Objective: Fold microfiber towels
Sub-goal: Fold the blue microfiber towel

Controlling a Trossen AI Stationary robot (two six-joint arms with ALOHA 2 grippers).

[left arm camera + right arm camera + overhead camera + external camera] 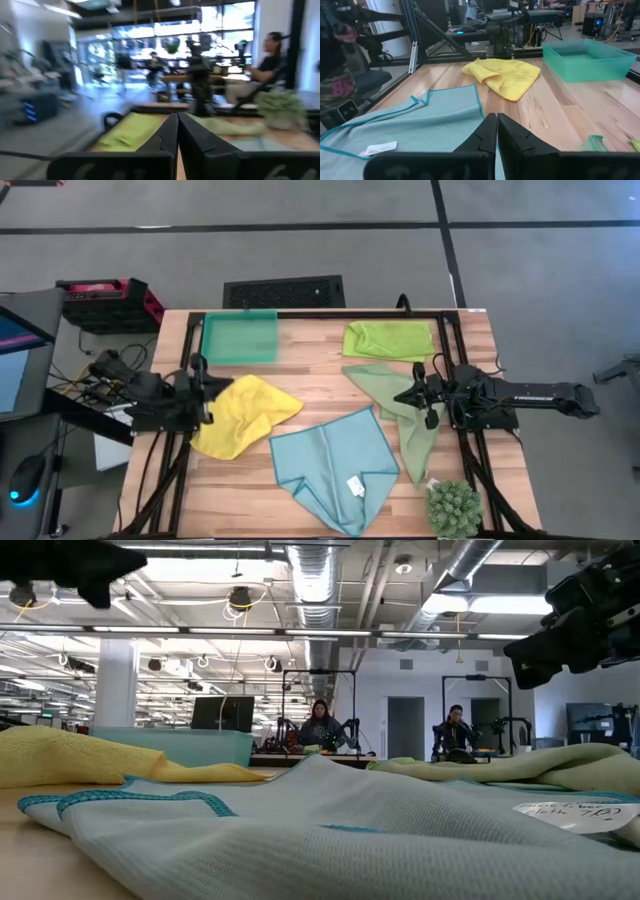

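Four microfiber towels lie loose on the wooden table. The yellow towel [245, 415] is crumpled at the left, and the light blue towel [335, 465] with its white tag [355, 487] lies spread at the front middle. A sage green towel [400, 405] lies at the right, and a lime green towel [388, 340] lies at the far right. My left gripper [207, 400] hangs shut above the yellow towel's left edge and holds nothing. My right gripper [418, 395] hangs shut over the sage green towel and also holds nothing [496, 125].
A teal tray [240, 338] stands at the far left of the table. A small spiky green plant [453, 508] sits at the near right corner. Black frame rails [455, 345] run along both sides of the table. People sit at benches in the room beyond [320, 725].
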